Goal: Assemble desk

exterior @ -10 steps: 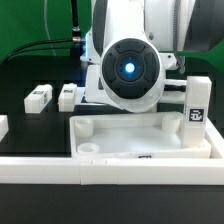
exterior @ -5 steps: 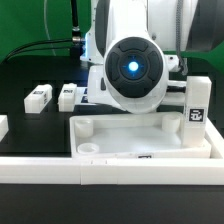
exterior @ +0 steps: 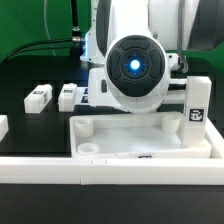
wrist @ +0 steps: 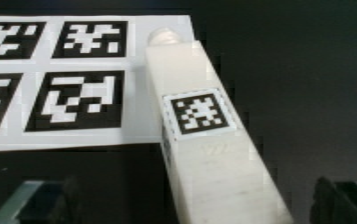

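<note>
The white tray-like tabletop lies near the front of the black table, rim up, with a round socket at a front corner. One white tagged leg stands upright at its corner on the exterior view's right. Two more legs lie on the table on the left. In the wrist view a fourth tagged leg lies flat beside the marker board. My gripper is open over this leg, one dark finger on each side, not touching it. The arm's body hides the gripper in the exterior view.
A long white border rail runs along the front edge. Another white part shows at the exterior view's left edge. The arm's bulky wrist stands behind the tabletop. A green backdrop is at the back.
The arm's wrist has shifted slightly toward the exterior view's right. The parts on the table have not moved.
</note>
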`<state>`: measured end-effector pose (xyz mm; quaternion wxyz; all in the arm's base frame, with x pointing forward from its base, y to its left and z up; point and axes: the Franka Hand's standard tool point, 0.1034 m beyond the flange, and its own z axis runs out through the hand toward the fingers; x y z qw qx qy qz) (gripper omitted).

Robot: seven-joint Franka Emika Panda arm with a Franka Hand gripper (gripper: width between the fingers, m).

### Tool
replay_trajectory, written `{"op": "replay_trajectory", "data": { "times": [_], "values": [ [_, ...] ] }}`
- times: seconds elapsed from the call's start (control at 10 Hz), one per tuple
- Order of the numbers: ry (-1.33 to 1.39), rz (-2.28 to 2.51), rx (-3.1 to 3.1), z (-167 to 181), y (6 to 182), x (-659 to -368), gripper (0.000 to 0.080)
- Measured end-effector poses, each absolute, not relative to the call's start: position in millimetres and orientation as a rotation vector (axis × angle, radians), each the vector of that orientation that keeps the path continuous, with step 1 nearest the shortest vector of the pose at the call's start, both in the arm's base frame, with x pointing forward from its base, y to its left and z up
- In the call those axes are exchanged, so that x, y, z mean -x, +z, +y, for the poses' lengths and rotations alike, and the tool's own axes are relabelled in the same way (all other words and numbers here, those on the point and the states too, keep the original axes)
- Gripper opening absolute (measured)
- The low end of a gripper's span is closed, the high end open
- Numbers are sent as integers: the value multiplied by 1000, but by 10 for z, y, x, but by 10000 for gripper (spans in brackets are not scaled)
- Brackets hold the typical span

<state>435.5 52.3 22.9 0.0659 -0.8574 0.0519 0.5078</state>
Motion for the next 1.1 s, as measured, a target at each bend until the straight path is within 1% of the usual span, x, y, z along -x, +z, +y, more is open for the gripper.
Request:
{"op": "replay_trajectory", "data": {
  "times": [0.2,0.5,0.8,0.9,1.0,1.1],
  "values": [
    [1521,151,2594,576,177,-4348,649],
    [1494,145,2607,567,87,-4351,649],
    [1517,192,2613,566,57,-4298,636],
    [1535,218,2612,570,64,-4279,448],
    [1549,234,2608,566,71,-4264,448],
    [1556,240,2604,557,72,-4254,285]
  ]
}}
